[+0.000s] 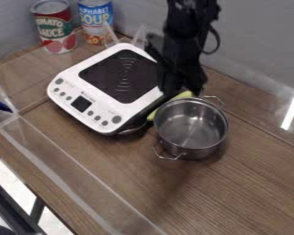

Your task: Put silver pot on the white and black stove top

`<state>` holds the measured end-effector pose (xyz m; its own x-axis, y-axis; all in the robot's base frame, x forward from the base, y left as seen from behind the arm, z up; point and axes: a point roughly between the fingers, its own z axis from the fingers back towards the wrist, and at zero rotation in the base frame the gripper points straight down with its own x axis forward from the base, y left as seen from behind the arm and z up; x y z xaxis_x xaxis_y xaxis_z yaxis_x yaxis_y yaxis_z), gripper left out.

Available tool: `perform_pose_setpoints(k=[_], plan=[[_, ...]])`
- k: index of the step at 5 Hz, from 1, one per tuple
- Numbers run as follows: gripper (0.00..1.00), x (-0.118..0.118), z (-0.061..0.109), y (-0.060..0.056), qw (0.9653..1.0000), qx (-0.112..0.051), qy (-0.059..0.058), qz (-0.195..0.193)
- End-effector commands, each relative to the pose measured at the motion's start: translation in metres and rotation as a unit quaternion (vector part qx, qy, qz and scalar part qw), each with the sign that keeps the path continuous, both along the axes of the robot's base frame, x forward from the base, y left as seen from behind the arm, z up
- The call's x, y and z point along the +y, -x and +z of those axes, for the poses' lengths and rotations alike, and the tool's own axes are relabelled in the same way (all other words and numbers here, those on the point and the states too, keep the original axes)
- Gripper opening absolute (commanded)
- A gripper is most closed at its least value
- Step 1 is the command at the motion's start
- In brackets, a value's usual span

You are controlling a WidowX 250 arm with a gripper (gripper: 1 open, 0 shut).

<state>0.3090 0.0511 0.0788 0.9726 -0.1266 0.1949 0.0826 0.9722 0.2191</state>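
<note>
Seeing a wooden table [242, 188] spreading beneath everything, serving as work surface. Finding the white stove [118, 75] lying flat at ten o'clock from the pot, turning its buttons toward seven and offering its black square, probably as the landing place. Spotting the dark claw [175, 83] hanging at twelve o'clock above the pot, pointing its fingers down, keeping them narrow and apparently gripping nothing; showing a gap from the rim, so likely needing to open and reach down again. Noticing the silver pot [190, 128] sitting on the table just beside the stove's four o'clock corner, not resting on the cooking square; probably waiting there for a better hold. Catching two loop handles sticking out at one and seven o'clock, perhaps leaving the rim between them free for pinching. Glimpsing a small yellow thing [183, 95] peeking out between pot and stove, possibly crowding the fingers' approach.
</note>
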Motion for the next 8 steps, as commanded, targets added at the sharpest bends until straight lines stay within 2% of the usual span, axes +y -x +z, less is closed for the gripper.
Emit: perform_pose_setpoints(k=[1, 2, 4, 5, 6, 7, 8], plan=[[1.0, 0.003, 0.008, -0.006, 0.999, -0.034, -0.009, -0.027], [1.0, 0.0, -0.002, -0.01, 0.9979, -0.038, -0.007, -0.053], [1.0, -0.019, -0.033, -0.007, 0.9977, -0.041, -0.01, -0.054], [1.0, -0.018, -0.04, -0.001, 0.9964, -0.042, -0.011, -0.073], [0.0, -0.013, -0.032, 0.005, 0.9945, -0.037, -0.018, -0.097], [0.0, -0.009, -0.026, 0.011, 0.9922, -0.033, -0.022, -0.118], [0.0, -0.011, -0.012, 0.003, 0.9853, -0.039, -0.039, -0.161]])
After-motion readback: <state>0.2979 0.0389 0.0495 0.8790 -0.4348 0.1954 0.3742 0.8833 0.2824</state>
